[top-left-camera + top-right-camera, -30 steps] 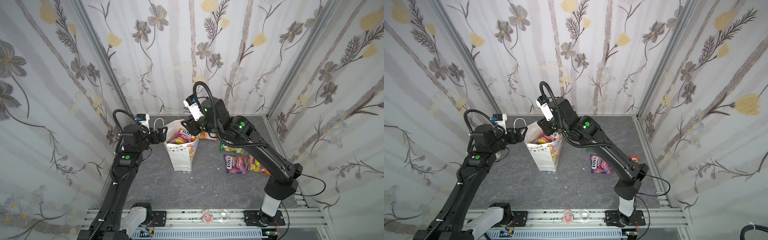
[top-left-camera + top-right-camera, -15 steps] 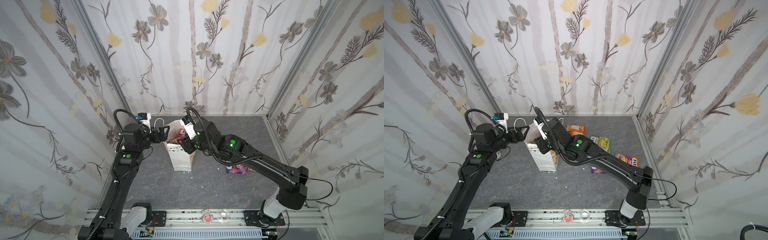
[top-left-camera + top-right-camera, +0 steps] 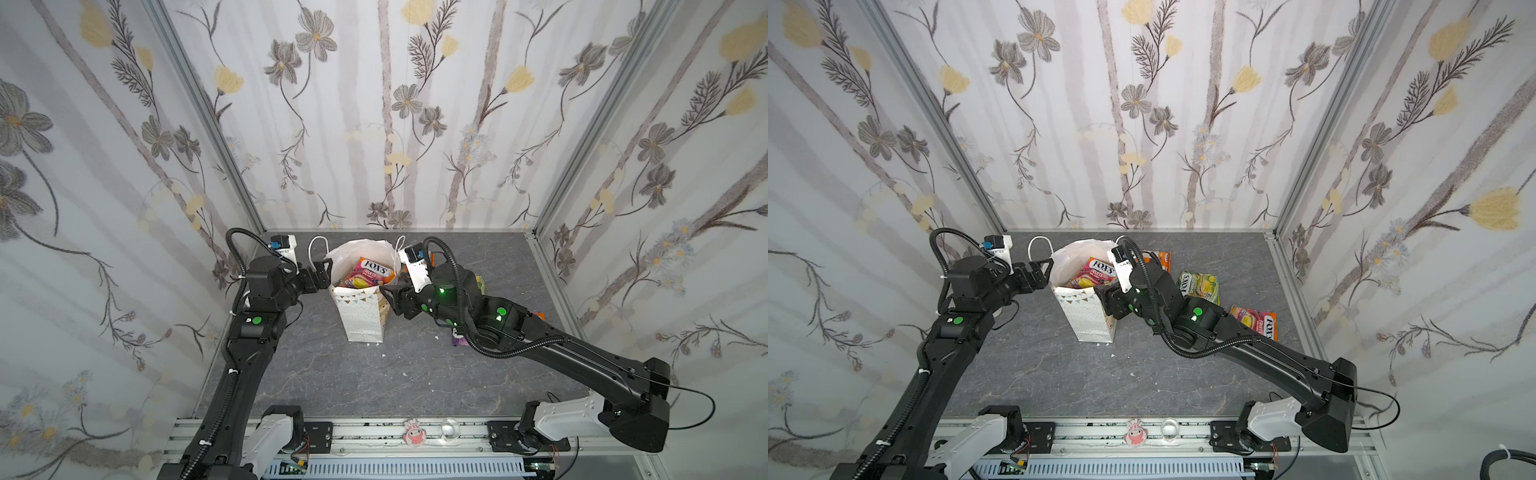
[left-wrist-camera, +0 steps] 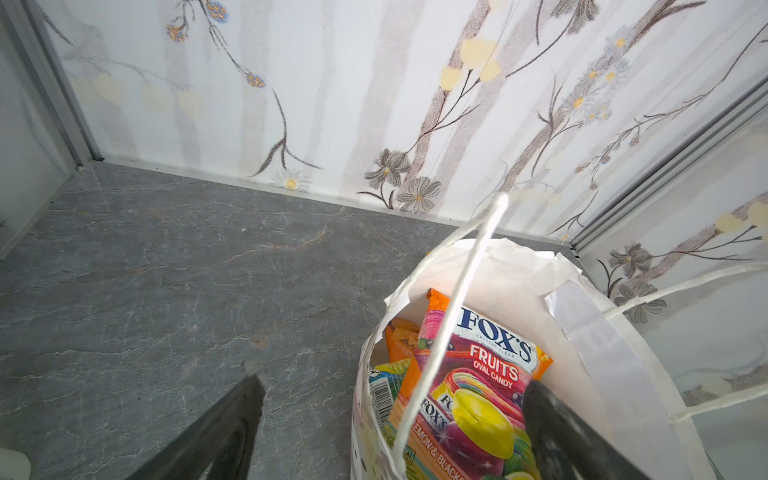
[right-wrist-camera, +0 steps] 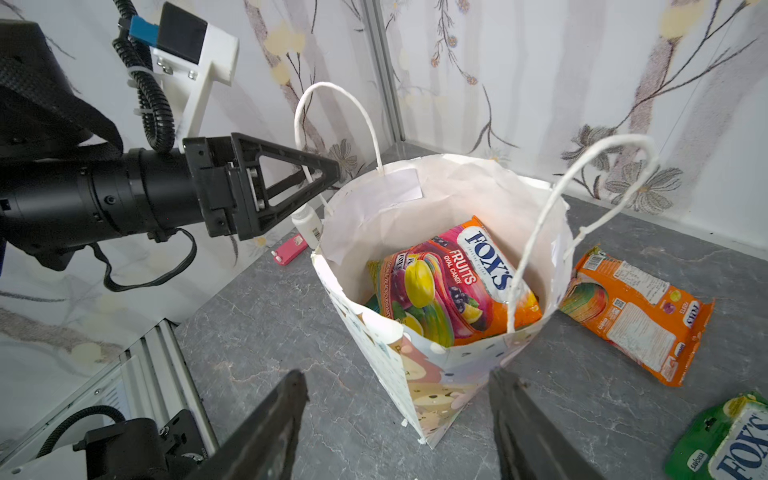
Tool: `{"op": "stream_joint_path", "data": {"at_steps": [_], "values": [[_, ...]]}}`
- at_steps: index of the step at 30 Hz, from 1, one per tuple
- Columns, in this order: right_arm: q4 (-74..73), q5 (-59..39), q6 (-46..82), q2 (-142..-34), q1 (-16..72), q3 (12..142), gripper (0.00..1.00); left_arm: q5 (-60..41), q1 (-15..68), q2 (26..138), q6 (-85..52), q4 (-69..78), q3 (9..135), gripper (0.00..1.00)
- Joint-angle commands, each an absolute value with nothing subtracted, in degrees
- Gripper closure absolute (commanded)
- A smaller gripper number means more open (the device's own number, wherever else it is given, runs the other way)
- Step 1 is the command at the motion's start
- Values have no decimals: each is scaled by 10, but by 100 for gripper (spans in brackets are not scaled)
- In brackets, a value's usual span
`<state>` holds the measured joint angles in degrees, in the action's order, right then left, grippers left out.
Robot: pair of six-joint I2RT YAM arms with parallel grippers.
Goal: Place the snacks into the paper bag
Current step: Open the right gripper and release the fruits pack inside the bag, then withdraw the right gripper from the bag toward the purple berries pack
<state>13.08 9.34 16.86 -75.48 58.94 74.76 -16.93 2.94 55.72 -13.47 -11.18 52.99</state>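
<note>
Snacks lying loose on the desk right of the mid-frame paper bag, which holds others, look light, crinkly and slippery, best pinched at a sealed edge, while left fingers and right fingers both gape empty.

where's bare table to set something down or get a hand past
Widest bare table: between paper bag and front rail. Also the back right corner, behind the green packet. Crowded right of the bag: orange packet, right gripper; left: white bottle, left gripper.
</note>
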Motion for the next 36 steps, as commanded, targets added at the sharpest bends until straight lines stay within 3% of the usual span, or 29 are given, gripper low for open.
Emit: {"op": "stream_joint_path", "data": {"at_steps": [1, 9, 19, 36], "values": [[99, 96, 162, -732, 585, 726, 31, -143, 29, 542, -125, -106, 520, 2], [122, 126, 191, -649, 570, 622, 26, -118, 29, 527, -105, -129, 522, 0], [174, 151, 263, -612, 485, 556, 23, -102, 29, 520, -111, -132, 510, 1], [162, 104, 307, -699, 298, 417, 18, -122, 29, 519, -113, -130, 511, 1]]}}
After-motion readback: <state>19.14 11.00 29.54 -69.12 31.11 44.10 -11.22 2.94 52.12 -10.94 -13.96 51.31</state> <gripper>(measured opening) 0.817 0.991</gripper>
